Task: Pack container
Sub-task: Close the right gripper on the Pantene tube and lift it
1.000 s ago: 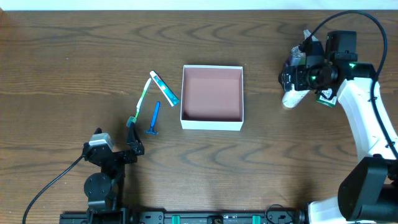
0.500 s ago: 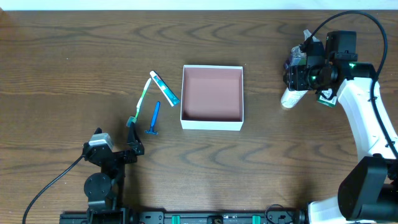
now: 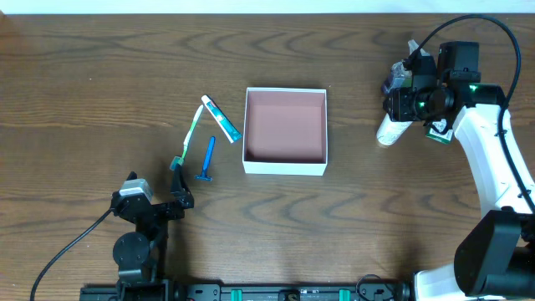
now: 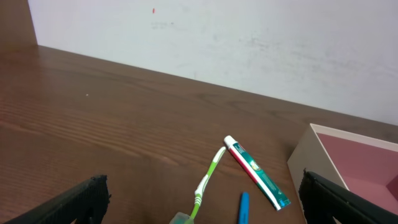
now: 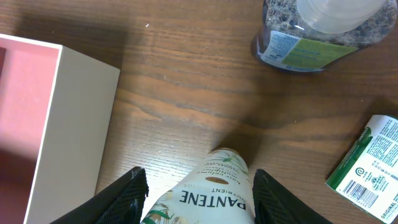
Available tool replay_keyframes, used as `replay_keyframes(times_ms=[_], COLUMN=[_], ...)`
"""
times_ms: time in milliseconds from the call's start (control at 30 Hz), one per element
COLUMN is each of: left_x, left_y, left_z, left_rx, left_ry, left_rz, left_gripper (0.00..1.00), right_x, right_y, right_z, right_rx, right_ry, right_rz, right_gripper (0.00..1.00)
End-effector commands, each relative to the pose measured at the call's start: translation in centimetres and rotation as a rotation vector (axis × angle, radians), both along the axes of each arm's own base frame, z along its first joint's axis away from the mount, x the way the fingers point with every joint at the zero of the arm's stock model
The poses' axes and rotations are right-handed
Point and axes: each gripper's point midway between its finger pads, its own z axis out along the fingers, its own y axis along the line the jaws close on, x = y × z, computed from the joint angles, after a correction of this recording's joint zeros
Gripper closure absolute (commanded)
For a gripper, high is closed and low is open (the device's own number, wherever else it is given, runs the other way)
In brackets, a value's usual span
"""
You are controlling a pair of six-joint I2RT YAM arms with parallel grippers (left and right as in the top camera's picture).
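Observation:
The container (image 3: 284, 168), a shallow white box with a pink inside, sits mid-table and holds nothing; its wall also shows in the left wrist view (image 4: 309, 155) and the right wrist view (image 5: 81, 124). My right gripper (image 3: 403, 102) (image 5: 202, 198) is partly closed around a white Pantene bottle (image 3: 389, 127) (image 5: 214, 180) to the right of the container. My left gripper (image 3: 180, 191) (image 4: 204, 190) is open and empty near the front left. A green toothbrush (image 3: 187, 135) (image 4: 208, 177), a toothpaste tube (image 3: 221, 119) (image 4: 255, 173) and a blue razor (image 3: 207, 159) (image 4: 243, 208) lie left of the container.
A clear bottle with a green label (image 3: 399, 77) (image 5: 314, 31) stands behind the right gripper. A small green-white carton (image 3: 436, 130) (image 5: 368, 163) lies to its right. A white wall runs along the table's far edge (image 4: 217, 37).
My right gripper has partly closed around the Pantene bottle, whose lower end swung a little toward the container. The left arm has not moved.

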Motion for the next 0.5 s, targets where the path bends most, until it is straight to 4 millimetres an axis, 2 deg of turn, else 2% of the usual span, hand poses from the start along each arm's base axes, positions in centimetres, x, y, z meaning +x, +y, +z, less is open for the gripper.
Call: replay_keyframes(times_ms=[0, 300, 467], left_x=[-0.1, -0.1, -0.1], left_y=[-0.2, -0.2, -0.2], left_z=[-1.5, -1.5, -1.5], left_rx=[-0.001, -0.001, -0.001], left_ry=[0.047, 0.047, 0.047], left_rz=[-0.009, -0.009, -0.009], left_gripper=[0.02, 0.02, 0.02], right_x=[-0.2, -0.7, -1.0], right_y=[0.8, 0.6, 0.7], right_z=[0.6, 4.9, 6.2], right_rx=[0.004, -0.011, -0.008], right_ry=[-0.014, -0.129, -0.162], right_rz=[0.010, 0.004, 0.003], right_gripper=[0.46, 0.46, 0.47])
